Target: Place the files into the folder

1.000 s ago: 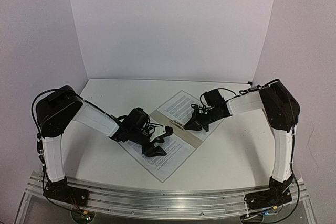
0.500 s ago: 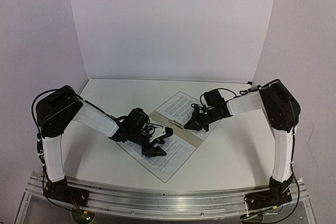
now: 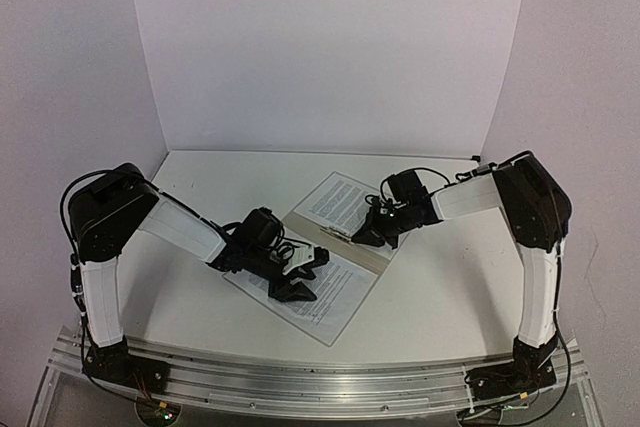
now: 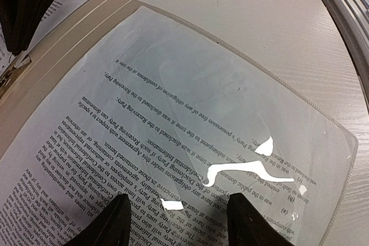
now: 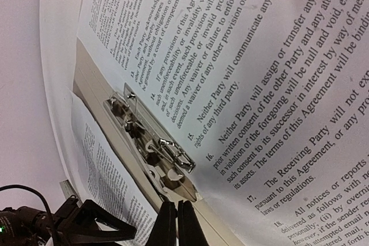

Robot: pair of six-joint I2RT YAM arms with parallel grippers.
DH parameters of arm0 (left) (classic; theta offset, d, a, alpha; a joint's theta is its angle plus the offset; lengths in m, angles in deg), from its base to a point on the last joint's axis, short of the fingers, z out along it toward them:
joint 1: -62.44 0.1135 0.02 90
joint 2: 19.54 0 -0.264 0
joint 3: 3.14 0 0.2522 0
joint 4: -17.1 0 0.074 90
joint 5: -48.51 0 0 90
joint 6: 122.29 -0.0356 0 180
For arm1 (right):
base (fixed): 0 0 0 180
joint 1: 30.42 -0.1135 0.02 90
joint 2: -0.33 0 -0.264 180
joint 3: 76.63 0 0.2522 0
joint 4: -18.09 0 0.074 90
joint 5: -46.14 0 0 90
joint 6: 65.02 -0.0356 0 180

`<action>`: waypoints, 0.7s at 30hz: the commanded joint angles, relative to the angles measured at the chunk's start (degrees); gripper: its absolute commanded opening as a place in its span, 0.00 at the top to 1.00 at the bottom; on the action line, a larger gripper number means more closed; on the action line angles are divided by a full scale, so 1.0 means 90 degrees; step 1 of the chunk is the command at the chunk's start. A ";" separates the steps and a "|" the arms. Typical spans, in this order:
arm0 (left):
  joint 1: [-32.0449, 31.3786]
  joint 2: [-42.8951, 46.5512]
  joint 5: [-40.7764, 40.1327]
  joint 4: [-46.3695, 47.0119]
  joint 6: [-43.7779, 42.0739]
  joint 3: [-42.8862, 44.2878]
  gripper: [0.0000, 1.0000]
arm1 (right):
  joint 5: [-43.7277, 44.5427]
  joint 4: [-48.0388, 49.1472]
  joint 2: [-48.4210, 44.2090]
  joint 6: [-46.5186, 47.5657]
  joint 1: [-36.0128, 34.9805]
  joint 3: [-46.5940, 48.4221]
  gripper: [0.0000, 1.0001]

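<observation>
I see both sheets (image 3: 330, 299) lying on the open folder (image 3: 372, 262) mid-frame, seemingly not clipped or closed in yet; my left claw (image 4: 176, 214) is released, my right claw (image 5: 177, 214) clenched empty.

Near sheet (image 4: 173, 113) cut off bottom-left, some text washed out; folder (image 4: 52, 67) mostly covered.

White table (image 3: 440, 297), faint wood-grain surface. 3 plain white wall panels (image 3: 330, 47) enclose it: left, far, right. Grooved aluminium rail (image 3: 330, 382) runs along the near edge.
</observation>
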 commanded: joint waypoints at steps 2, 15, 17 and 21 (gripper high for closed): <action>-0.0045 -0.0037 0.0210 -0.0725 -0.0025 -0.0249 0.44 | 0.1685 -0.0864 0.0792 0.0029 0.0205 -0.0350 1.00; -0.0052 -0.0017 0.0252 -0.0715 -0.0038 -0.0261 0.44 | 0.1951 -0.0872 0.1134 0.0048 0.0229 -0.0575 1.00; -0.0048 -0.0016 0.0246 -0.0710 -0.0026 -0.0261 0.44 | 0.1899 -0.0872 0.1088 0.0065 0.0222 -0.0619 1.00; -0.0042 -0.0025 0.0214 -0.0686 0.0008 -0.0261 0.44 | 0.1492 -0.0869 0.1083 0.0255 0.0201 -0.0635 1.00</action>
